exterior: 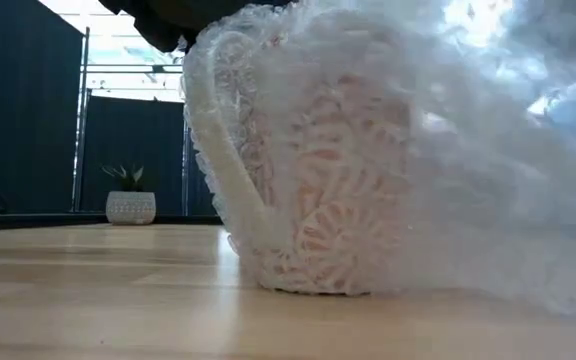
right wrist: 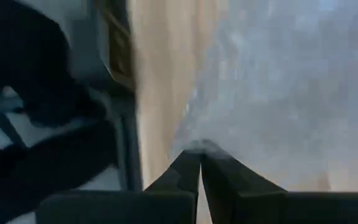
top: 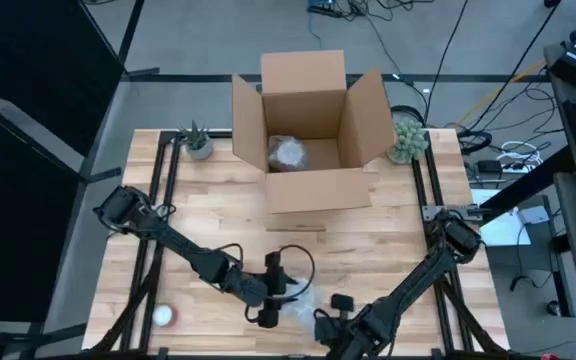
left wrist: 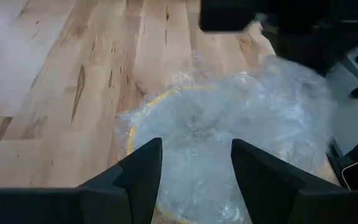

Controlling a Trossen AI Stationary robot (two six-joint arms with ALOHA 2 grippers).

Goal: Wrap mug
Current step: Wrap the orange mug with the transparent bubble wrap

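Bubble wrap [exterior: 488, 150], soft and slippery, drapes the rigid, breakable mug [exterior: 308, 200]; right gripper [right wrist: 200, 163] pinches its edge, left gripper [left wrist: 196, 162] spread wide above, best gripping loose wrap.

Open cardboard box [top: 308, 130], two potted plants [top: 197, 142] behind.

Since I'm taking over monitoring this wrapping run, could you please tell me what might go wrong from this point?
1. The right gripper pinches only an edge of the bubble wrap; the sheet could slip free or tear if pulled.
2. The left gripper hangs open over the mug; closing or pushing there might tip it or drag it.
3. The wrap sits loosely around the mug, so it may spring open.
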